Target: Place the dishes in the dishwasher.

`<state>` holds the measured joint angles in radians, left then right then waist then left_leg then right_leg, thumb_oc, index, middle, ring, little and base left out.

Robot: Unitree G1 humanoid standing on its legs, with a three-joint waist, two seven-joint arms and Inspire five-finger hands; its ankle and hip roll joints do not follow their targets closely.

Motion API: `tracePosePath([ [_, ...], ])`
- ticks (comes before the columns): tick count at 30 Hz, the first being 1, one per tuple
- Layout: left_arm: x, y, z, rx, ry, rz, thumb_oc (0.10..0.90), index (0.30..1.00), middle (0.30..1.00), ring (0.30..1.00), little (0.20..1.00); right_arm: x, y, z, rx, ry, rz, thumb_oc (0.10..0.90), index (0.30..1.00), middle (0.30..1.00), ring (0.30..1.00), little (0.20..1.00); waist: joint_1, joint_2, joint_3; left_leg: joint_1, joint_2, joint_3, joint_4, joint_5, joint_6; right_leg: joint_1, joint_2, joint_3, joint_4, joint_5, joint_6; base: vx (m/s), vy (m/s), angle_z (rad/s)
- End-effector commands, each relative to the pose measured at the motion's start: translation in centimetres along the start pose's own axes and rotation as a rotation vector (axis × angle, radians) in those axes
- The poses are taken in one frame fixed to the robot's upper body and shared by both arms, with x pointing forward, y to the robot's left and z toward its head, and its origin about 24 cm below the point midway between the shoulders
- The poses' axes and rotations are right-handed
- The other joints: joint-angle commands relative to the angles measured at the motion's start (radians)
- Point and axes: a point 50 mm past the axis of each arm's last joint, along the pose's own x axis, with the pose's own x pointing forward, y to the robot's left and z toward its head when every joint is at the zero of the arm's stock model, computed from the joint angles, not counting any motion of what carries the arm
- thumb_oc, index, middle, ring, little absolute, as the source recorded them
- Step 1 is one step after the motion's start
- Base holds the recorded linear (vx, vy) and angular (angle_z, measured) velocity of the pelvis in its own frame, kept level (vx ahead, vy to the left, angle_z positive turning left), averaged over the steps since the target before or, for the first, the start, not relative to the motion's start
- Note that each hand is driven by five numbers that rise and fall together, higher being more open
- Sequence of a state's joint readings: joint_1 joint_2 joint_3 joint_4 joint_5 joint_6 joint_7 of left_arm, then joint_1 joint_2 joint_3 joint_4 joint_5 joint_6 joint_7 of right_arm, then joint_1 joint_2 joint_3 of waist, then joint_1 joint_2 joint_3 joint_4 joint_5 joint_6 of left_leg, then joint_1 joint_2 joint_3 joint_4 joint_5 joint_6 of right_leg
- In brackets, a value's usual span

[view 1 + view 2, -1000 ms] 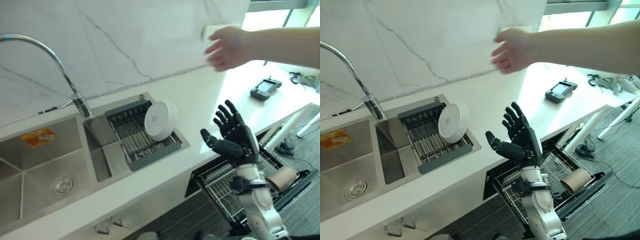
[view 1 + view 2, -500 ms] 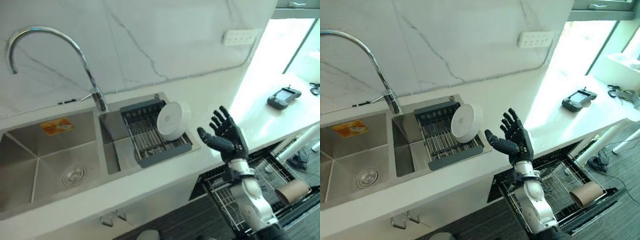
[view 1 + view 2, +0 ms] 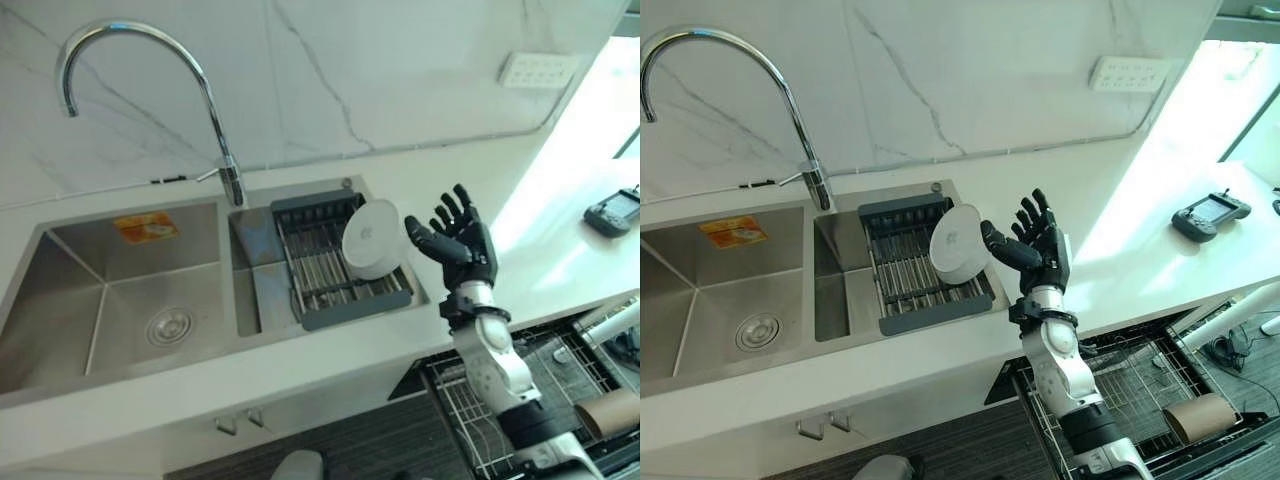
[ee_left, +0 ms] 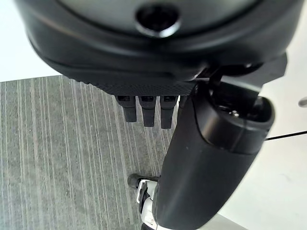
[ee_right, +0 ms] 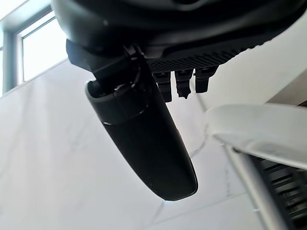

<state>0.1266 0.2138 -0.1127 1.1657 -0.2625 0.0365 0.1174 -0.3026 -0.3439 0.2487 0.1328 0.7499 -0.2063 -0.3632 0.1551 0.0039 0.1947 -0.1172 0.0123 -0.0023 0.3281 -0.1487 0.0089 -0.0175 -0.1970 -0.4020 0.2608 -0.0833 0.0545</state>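
**White glazed bowl, propped on edge in the rack**

White, glossy ceramic by the look of it: the bowl point(image 3: 372, 238) stands tilted on its rim in the grey rack point(image 3: 330, 300) that sits in the small basin of the steel sink point(image 3: 100, 300), its flat underside turned toward me. I judge it stiff, fairly light, breakable, and slick if wet, so I would not trust a pinch on the smooth face. The rim is the place to take it, thumb on one side and fingers over the far edge, where the lip gives something to hook.

My right hand point(image 3: 1032, 246) is up just beside the bowl, fingers spread straight and thumb out, holding nothing; I cannot tell whether the thumb is touching the rim yet. My left hand point(image 4: 211, 158) hangs over striped grey floor, fingers relaxed and empty.

The rack's bars are thin parallel metal rods in a plastic frame, which may snag the rim on lifting. The counter point(image 3: 560, 260) is smooth white stone, plain unlike the veined wall. Below it the dishwasher point(image 3: 1140, 385) basket is pulled out, open wire mesh, with a brown cup point(image 3: 1196, 418) lying in it.
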Motion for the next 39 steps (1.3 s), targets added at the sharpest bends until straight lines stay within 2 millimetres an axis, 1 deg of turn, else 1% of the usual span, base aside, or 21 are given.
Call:
tracePosePath([
  [1,-0.1,1.2,-0.6,0.057,-0.01,0.018,0.8,0.9,0.9,0.9,0.9,2.3,1.9,5.8,0.081,-0.27,0.02,0.8,0.9,0.9,0.9,0.9,0.011,0.014,-0.044,0.034,0.067,0.069,-0.028,-0.103,-0.023,0.059,0.008,0.022,0.039,-0.205,0.009,0.04,-0.006,0.04],
  [5,-0.1,1.4,-0.6,0.063,-0.005,0.021,0.8,0.9,0.9,0.9,0.9,2.9,1.4,6.3,0.095,-0.27,-0.025,0.8,0.9,0.9,0.9,0.9,0.015,0.019,-0.037,0.031,0.066,0.062,-0.028,-0.098,-0.025,0.06,0.005,0.017,0.039,-0.203,0.009,0.02,-0.003,0.06],
  [10,0.0,1.6,-0.4,0.069,-0.01,0.019,0.8,0.9,0.9,0.9,0.9,3.4,1.2,6.3,0.122,-0.247,-0.042,0.8,0.9,0.9,0.9,0.9,0.02,0.022,-0.027,0.029,0.061,0.051,-0.028,-0.095,-0.026,0.061,0.004,0.015,0.039,-0.202,0.008,0.02,-0.006,0.03],
  [14,0.0,1.7,-0.3,0.072,-0.018,0.009,0.8,0.9,0.9,0.9,0.9,3.7,1.3,5.7,0.149,-0.198,-0.006,0.8,0.9,0.9,0.9,0.9,0.025,0.024,-0.024,0.029,0.057,0.041,-0.028,-0.094,-0.026,0.063,0.004,0.015,0.039,-0.203,0.008,0.04,-0.012,0.01],
  [18,0.0,1.9,0.0,0.08,-0.024,0.003,0.8,0.9,0.9,0.9,0.9,4.0,2.1,4.9,0.155,-0.133,0.1,0.8,0.9,0.9,0.9,0.9,0.032,0.022,-0.021,0.03,0.054,0.033,-0.028,-0.092,-0.028,0.067,0.002,0.011,0.039,-0.203,0.01,0.05,-0.03,0.02],
  [20,0.0,2.0,0.1,0.084,-0.025,0.005,0.8,0.9,0.9,0.9,0.9,4.0,2.3,4.7,0.148,-0.118,0.114,0.8,0.9,0.9,0.9,0.9,0.034,0.022,-0.02,0.029,0.054,0.03,-0.028,-0.091,-0.028,0.068,0.001,0.008,0.039,-0.203,0.01,0.02,-0.015,0.02],
  [27,0.0,2.6,0.2,0.092,-0.023,0.017,0.8,0.9,0.9,0.9,0.9,4.6,2.4,4.8,0.143,-0.104,0.108,0.8,0.9,0.9,0.9,0.9,0.043,0.025,-0.015,0.029,0.048,0.018,-0.028,-0.087,-0.028,0.074,0.001,0.005,0.039,-0.203,0.012,0.02,-0.006,0.04],
  [33,0.1,2.8,0.6,0.103,-0.028,0.018,0.8,0.9,0.9,0.9,0.9,5.1,2.6,5.0,0.145,-0.088,0.121,0.8,0.9,0.9,0.9,0.9,0.05,0.025,-0.011,0.026,0.048,0.013,-0.028,-0.083,-0.031,0.078,-0.002,-0.001,0.039,-0.202,0.013,0.01,0.003,0.06],
  [39,0.1,3.1,0.7,0.113,-0.031,0.02,0.8,0.9,0.9,0.9,0.9,5.5,2.3,4.7,0.171,-0.062,0.093,0.8,0.9,0.9,0.9,0.9,0.059,0.026,-0.006,0.026,0.048,0.008,-0.028,-0.081,-0.032,0.085,-0.004,-0.01,0.039,-0.202,0.014,0.02,0.002,0.08],
])
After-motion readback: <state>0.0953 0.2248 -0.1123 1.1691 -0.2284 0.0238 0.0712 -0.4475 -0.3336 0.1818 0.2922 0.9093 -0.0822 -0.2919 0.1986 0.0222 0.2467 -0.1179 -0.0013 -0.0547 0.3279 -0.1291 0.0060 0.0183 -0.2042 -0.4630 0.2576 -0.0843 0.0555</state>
